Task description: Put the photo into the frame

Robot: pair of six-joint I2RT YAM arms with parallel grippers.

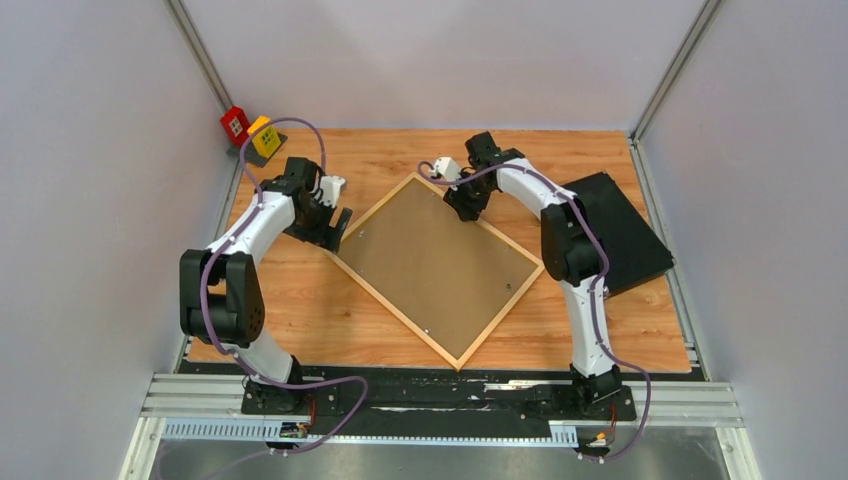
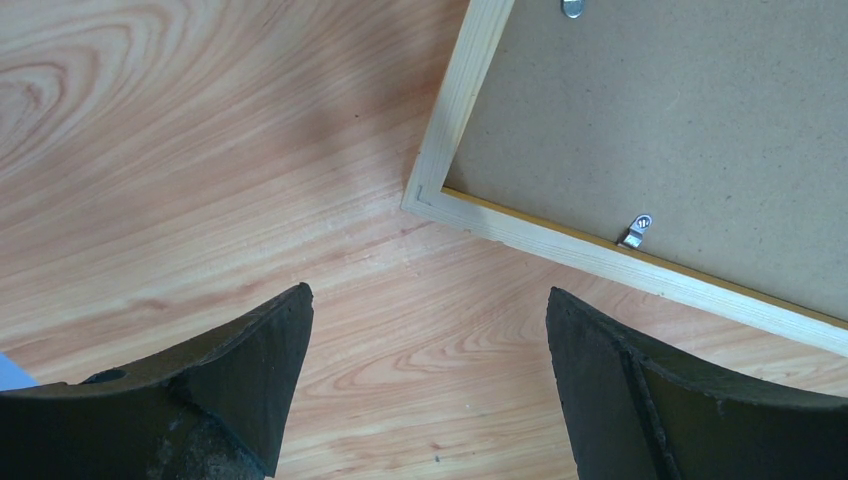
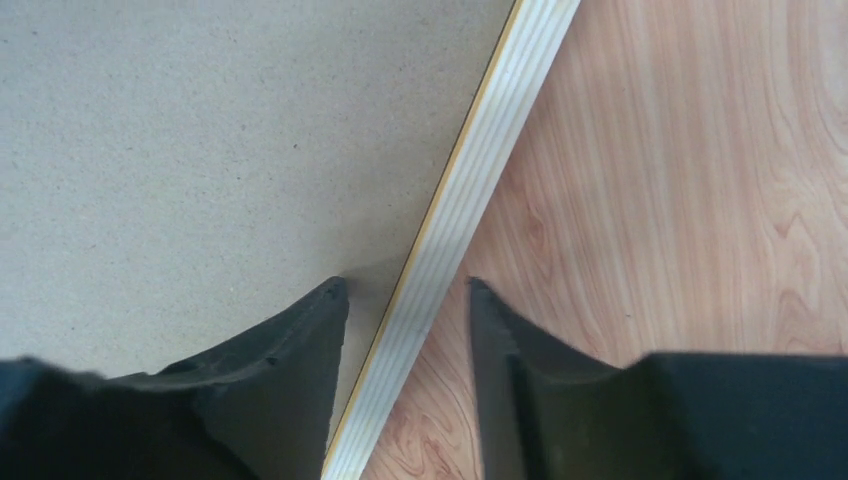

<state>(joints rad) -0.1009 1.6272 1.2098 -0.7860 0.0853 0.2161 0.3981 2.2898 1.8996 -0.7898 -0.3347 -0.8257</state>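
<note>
The frame (image 1: 400, 312) lies face down as a diamond in the middle of the table, its light wood back up. A brown hardboard panel (image 1: 435, 265) fills it. The photo is hidden. My left gripper (image 1: 338, 232) hovers open just off the frame's left corner (image 2: 425, 195), with only bare table between its fingers (image 2: 250, 360). At the upper right edge, my right gripper (image 1: 468, 210) is open and straddles the frame's rail (image 3: 480, 170). One finger is over the hardboard panel (image 3: 200, 150) and the other over the table, with a gap on each side of the rail.
A black case (image 1: 620, 230) lies at the right edge of the table, behind the right arm. A red box (image 1: 236, 124) and a yellow box (image 1: 265, 138) sit at the back left corner. Small metal clips (image 2: 636, 230) stand along the frame's inner edge.
</note>
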